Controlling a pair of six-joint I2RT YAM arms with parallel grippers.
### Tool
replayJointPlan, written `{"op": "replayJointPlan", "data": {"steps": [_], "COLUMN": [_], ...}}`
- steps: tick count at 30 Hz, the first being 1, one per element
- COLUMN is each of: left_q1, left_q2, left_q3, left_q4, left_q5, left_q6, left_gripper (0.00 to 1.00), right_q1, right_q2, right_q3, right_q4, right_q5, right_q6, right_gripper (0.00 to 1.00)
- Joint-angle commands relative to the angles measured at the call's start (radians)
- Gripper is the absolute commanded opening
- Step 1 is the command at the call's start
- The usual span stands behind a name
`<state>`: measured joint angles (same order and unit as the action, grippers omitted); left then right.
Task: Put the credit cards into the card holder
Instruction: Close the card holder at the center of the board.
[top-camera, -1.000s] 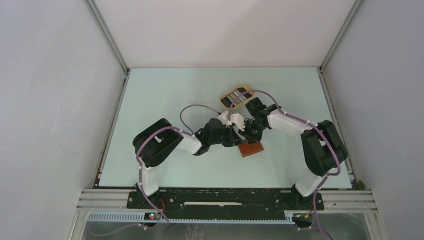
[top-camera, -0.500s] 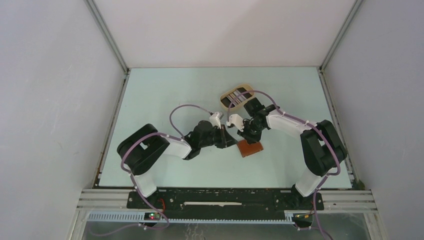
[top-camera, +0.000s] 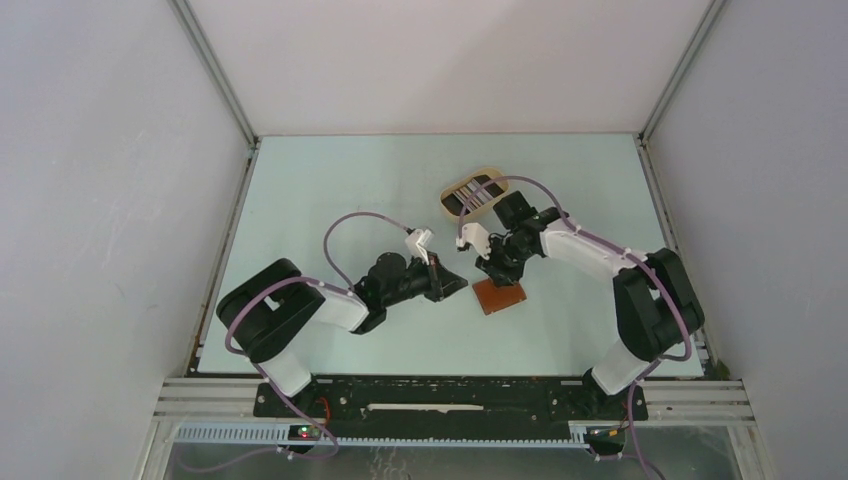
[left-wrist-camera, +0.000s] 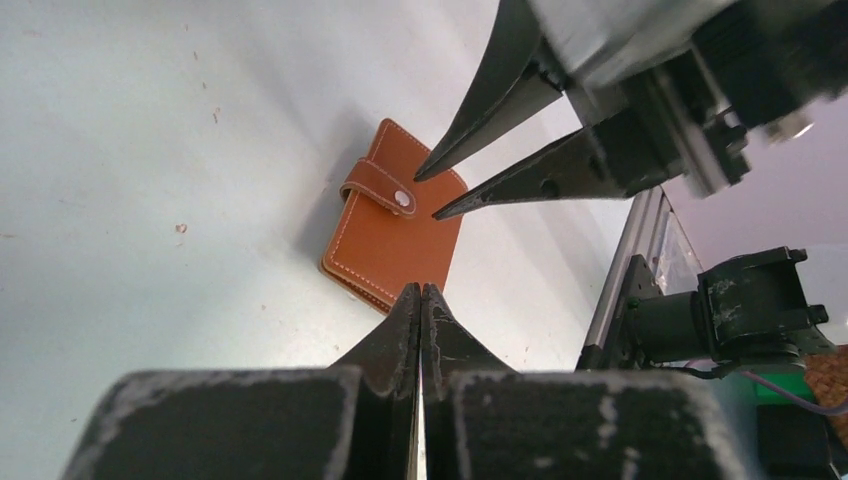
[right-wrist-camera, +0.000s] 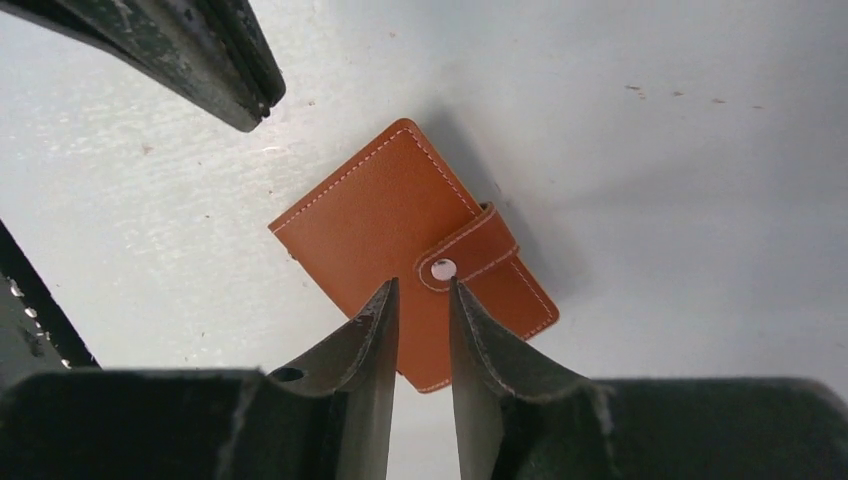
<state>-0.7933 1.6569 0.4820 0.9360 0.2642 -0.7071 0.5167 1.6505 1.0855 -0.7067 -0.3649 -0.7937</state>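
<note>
The card holder (top-camera: 499, 296) lies closed on the table, reddish-brown, its tab snapped shut. It shows in the left wrist view (left-wrist-camera: 395, 225) and the right wrist view (right-wrist-camera: 400, 230). My right gripper (top-camera: 490, 270) hovers just above it, jaws a little apart and empty, fingertips (right-wrist-camera: 385, 295) beside the snap; it also shows in the left wrist view (left-wrist-camera: 428, 196). My left gripper (top-camera: 460, 283) is shut and empty, just left of the holder (left-wrist-camera: 420, 290), and also shows in the right wrist view (right-wrist-camera: 255, 105). The credit cards (top-camera: 470, 194), black and pale, lie in the beige tray.
The beige oval tray (top-camera: 445, 203) sits behind the right gripper, toward the back of the pale table. White walls with metal rails (top-camera: 220, 250) enclose the table on three sides. The arm bases stand at the near edge.
My left arm has drawn back to the left, away from the card holder, its gripper staying shut. My right gripper has stayed over the holder.
</note>
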Motion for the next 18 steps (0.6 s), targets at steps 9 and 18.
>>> {"op": "replayJointPlan", "data": {"steps": [9, 18], "left_q1": [0.005, 0.005], "left_q2": [-0.021, -0.004], "left_q3": [-0.048, -0.051], "left_q4": [0.19, 0.21], "left_q5": [0.0, -0.008], "left_q6": [0.011, -0.002], "left_gripper": [0.0, 0.0], "right_q1": [-0.066, -0.054], "right_q2": [-0.08, 0.006], "right_q3": [0.039, 0.05], "right_q4": [-0.021, -0.023], "right_q5": [-0.13, -0.105], "right_q6": [0.017, -0.027], "right_gripper": [0.24, 0.15]}}
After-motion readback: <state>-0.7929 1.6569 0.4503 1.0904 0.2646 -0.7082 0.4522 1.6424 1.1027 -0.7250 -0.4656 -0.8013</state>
